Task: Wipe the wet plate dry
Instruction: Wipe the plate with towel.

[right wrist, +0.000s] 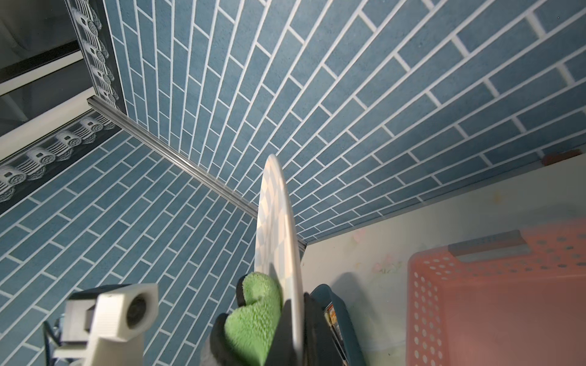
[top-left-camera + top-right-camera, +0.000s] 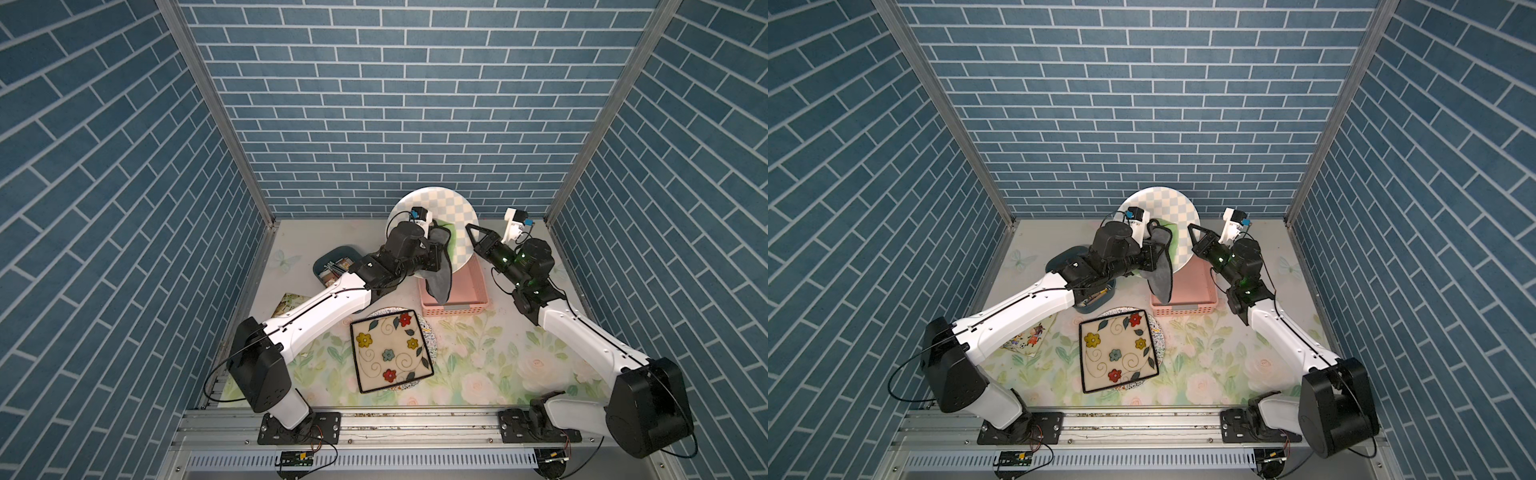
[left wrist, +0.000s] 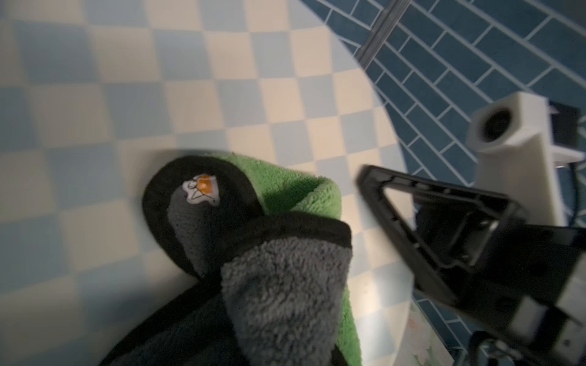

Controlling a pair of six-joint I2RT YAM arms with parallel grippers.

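Observation:
A round plate (image 2: 451, 205) (image 2: 1169, 205) with blue and white checks stands on edge over the back of the table. My right gripper (image 2: 471, 232) (image 1: 293, 336) is shut on its rim, one finger on each face. In the right wrist view the plate (image 1: 275, 218) shows edge-on. My left gripper (image 2: 434, 249) is shut on a grey and green cloth (image 2: 439, 276) (image 3: 285, 285), whose bunched end lies against the checked face of the plate (image 3: 190, 79). The cloth hides the left fingers. Its loose tail hangs down over the pink basket.
A pink perforated basket (image 2: 476, 297) sits under the plate. A square flowered plate (image 2: 390, 355) lies mid-table on a round patterned one. A blue tray (image 2: 328, 259) with small items is under the left arm, with a printed card (image 2: 289, 303) nearby. The back wall is just behind.

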